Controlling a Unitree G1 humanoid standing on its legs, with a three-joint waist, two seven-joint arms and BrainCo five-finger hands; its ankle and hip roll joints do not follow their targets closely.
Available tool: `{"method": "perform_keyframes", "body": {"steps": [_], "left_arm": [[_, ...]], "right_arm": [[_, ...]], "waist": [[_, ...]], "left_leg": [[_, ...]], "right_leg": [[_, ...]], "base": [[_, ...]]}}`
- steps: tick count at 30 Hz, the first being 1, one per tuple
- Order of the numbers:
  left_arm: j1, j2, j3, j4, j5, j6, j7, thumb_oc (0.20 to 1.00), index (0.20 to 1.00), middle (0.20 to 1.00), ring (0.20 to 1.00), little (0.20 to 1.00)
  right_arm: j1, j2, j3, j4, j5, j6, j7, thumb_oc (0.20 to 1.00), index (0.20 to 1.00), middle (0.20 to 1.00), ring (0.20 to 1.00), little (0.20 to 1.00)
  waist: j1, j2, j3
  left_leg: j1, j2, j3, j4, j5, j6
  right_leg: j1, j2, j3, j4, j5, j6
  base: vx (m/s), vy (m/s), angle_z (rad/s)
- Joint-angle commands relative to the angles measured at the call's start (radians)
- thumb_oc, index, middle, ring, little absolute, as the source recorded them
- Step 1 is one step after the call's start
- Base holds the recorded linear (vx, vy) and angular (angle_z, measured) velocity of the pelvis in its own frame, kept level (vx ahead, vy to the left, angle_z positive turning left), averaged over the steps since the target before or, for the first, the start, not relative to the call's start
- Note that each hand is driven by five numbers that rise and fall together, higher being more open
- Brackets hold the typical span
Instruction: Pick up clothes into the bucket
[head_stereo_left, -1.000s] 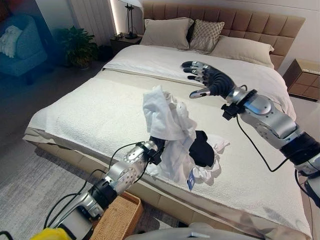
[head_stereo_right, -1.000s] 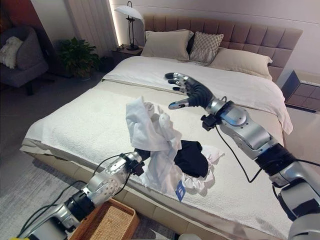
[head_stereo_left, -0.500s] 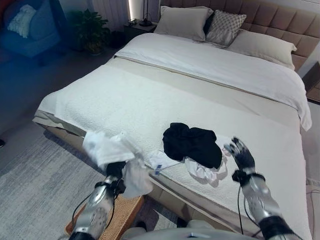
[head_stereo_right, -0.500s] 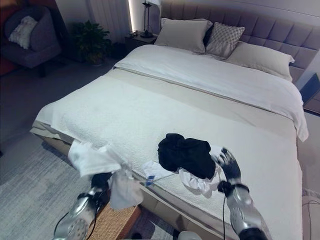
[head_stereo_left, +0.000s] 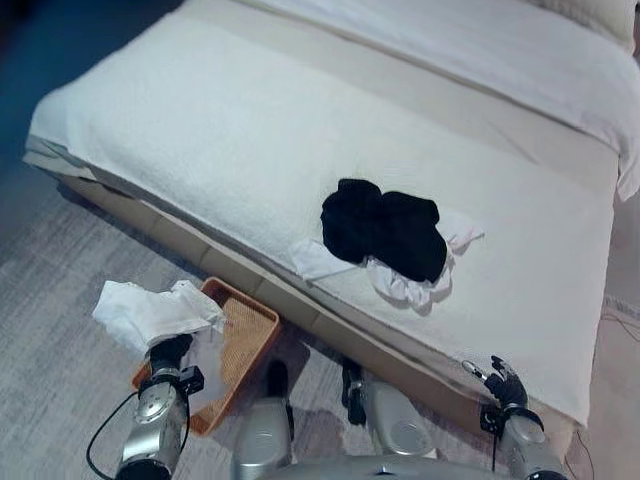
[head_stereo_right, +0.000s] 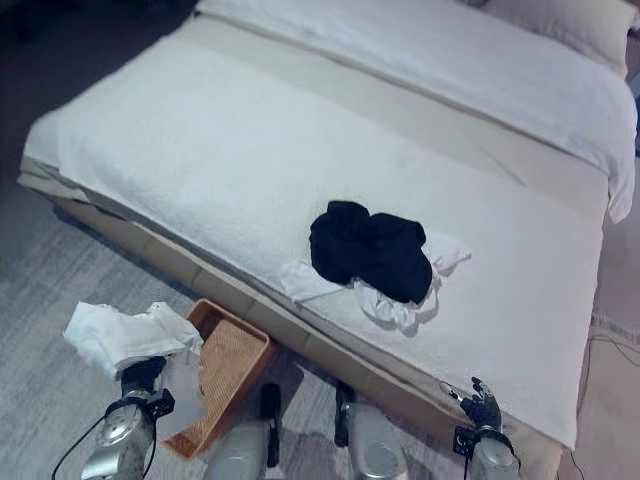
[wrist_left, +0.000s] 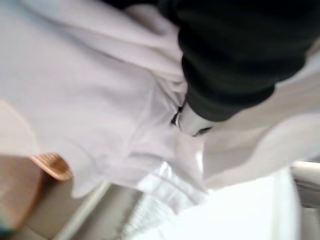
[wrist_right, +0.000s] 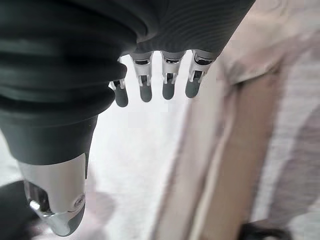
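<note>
While the left hand (head_stereo_left: 170, 352) clutches a bunched white garment (head_stereo_left: 150, 312) in its curled fingers, that bundle hangs over the left rim of the wicker basket (head_stereo_left: 250, 330) on the carpet beside the bed, and part of the cloth drapes down against the basket's woven wall. Nothing lies inside the basket as far as the weave shows, so I judge the first piece is on the point of going in but not yet dropped. Up on the bed (head_stereo_right: 180, 150), beyond the basket, a black garment (head_stereo_right: 365, 250) sits heaped on top of more white clothing (head_stereo_right: 390, 302) near the mattress edge; these remain to be collected. Far from the basket, at the bed's other corner, the right hand (wrist_right: 155, 85) idles with fingers straight and empty.
</note>
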Motion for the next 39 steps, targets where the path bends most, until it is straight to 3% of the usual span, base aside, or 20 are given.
{"method": "perform_keyframes", "body": {"steps": [1,11,17,18,19,20,25,31,35,36,37,39], "left_arm": [[-0.062,0.109,0.032,0.038,0.157,-0.081,0.114,0.2,0.2,0.2,0.2,0.2],[-0.259,0.283,-0.007,0.281,0.284,-0.044,0.232,0.2,0.2,0.2,0.2,0.2],[-0.314,0.317,-0.011,0.342,0.27,-0.021,0.248,0.2,0.2,0.2,0.2,0.2],[-0.32,0.324,-0.007,0.359,0.271,-0.016,0.251,0.391,0.391,0.391,0.391,0.391],[-0.32,0.324,-0.007,0.359,0.271,-0.016,0.251,0.887,0.887,0.887,0.887,0.887],[-0.333,0.342,-0.009,0.377,0.299,0.009,0.27,1.0,1.0,1.0,1.0,1.0],[-0.336,0.345,-0.002,0.404,0.341,0.044,0.294,1.0,1.0,1.0,1.0,1.0],[-0.331,0.336,-0.005,0.402,0.388,0.071,0.314,1.0,1.0,1.0,1.0,1.0],[-0.313,0.304,-0.019,0.391,0.419,0.095,0.311,1.0,1.0,1.0,1.0,1.0],[-0.313,0.304,-0.019,0.391,0.419,0.095,0.311,1.0,1.0,1.0,1.0,1.0],[-0.297,0.278,-0.028,0.364,0.423,0.096,0.311,1.0,1.0,1.0,1.0,1.0],[-0.294,0.266,-0.03,0.353,0.422,0.094,0.31,1.0,1.0,1.0,1.0,1.0]], "right_arm": [[-0.05,-0.041,0.084,-0.017,-0.024,-0.06,-0.033,1.0,1.0,1.0,1.0,1.0],[-0.148,-0.061,0.168,-0.081,0.032,-0.104,-0.064,1.0,1.0,1.0,1.0,1.0],[-0.184,-0.064,0.217,-0.114,0.046,-0.112,-0.077,1.0,1.0,1.0,1.0,1.0],[-0.186,-0.064,0.224,-0.121,0.05,-0.113,-0.079,1.0,1.0,1.0,1.0,1.0],[-0.186,-0.064,0.224,-0.121,0.049,-0.113,-0.079,1.0,1.0,1.0,1.0,1.0],[-0.198,-0.06,0.241,-0.125,0.049,-0.112,-0.083,1.0,1.0,1.0,1.0,1.0],[-0.211,-0.056,0.253,-0.164,0.068,-0.115,-0.086,1.0,1.0,1.0,1.0,1.0],[-0.229,-0.065,0.232,-0.273,0.111,-0.144,-0.094,1.0,1.0,1.0,1.0,1.0],[-0.263,-0.079,0.174,-0.456,0.154,-0.198,-0.132,1.0,1.0,1.0,1.0,1.0],[-0.263,-0.08,0.174,-0.457,0.154,-0.198,-0.132,1.0,1.0,1.0,1.0,1.0],[-0.282,-0.092,0.149,-0.5,0.141,-0.206,-0.156,1.0,1.0,1.0,1.0,1.0],[-0.295,-0.101,0.136,-0.512,0.125,-0.205,-0.171,1.0,1.0,1.0,1.0,1.0]], "waist": [[0.007,-0.061,0.027],[-0.01,-0.136,0.145],[-0.032,-0.17,0.151],[-0.035,-0.175,0.151],[-0.035,-0.175,0.151],[-0.042,-0.188,0.151],[-0.046,-0.202,0.151],[-0.046,-0.19,0.151],[-0.04,-0.149,0.151],[-0.04,-0.148,0.151],[-0.031,-0.122,0.151],[-0.027,-0.109,0.151]], "left_leg": [[-0.136,-0.003,-0.024,0.172,-0.051,0.007],[-0.326,0.041,-0.019,0.315,-0.071,0.004],[-0.43,0.051,-0.027,0.346,-0.074,-0.002],[-0.443,0.054,-0.029,0.352,-0.075,-0.003],[-0.443,0.054,-0.029,0.352,-0.075,-0.003],[-0.465,0.059,-0.028,0.369,-0.08,-0.004],[-0.48,0.07,-0.024,0.389,-0.091,-0.006],[-0.473,0.066,-0.018,0.375,-0.092,-0.006],[-0.456,0.048,-0.022,0.347,-0.086,-0.002],[-0.457,0.048,-0.022,0.347,-0.086,-0.002],[-0.453,0.039,-0.026,0.337,-0.085,0.002],[-0.452,0.033,-0.03,0.334,-0.084,0.004]], "right_leg": [[0.008,-0.081,-0.008,-0.017,0.061,0.068],[-0.163,-0.035,0.021,0.024,0.09,0.067],[-0.245,-0.017,0.023,0.004,0.116,0.069],[-0.254,-0.014,0.024,-0.002,0.122,0.069],[-0.254,-0.014,0.024,-0.002,0.122,0.069],[-0.268,-0.004,0.029,-0.019,0.133,0.07],[-0.263,0.013,0.043,-0.055,0.144,0.07],[-0.257,0.009,0.048,-0.059,0.136,0.068],[-0.26,-0.009,0.033,-0.018,0.106,0.063],[-0.26,-0.01,0.032,-0.018,0.106,0.063],[-0.27,-0.025,0.024,0.022,0.086,0.059],[-0.276,-0.031,0.021,0.043,0.074,0.057]], "base": [[-0.08,0.006,-0.1],[-0.09,-0.007,-0.19],[-0.03,-0.001,-0.05],[0.0,0.0,0.0],[0.0,0.0,0.0],[0.0,0.0,0.0],[0.01,-0.002,-0.05],[0.01,0.001,-0.03],[0.03,0.015,0.0],[0.03,0.018,0.02],[0.0,0.0,0.0],[0.03,0.009,0.06]]}}
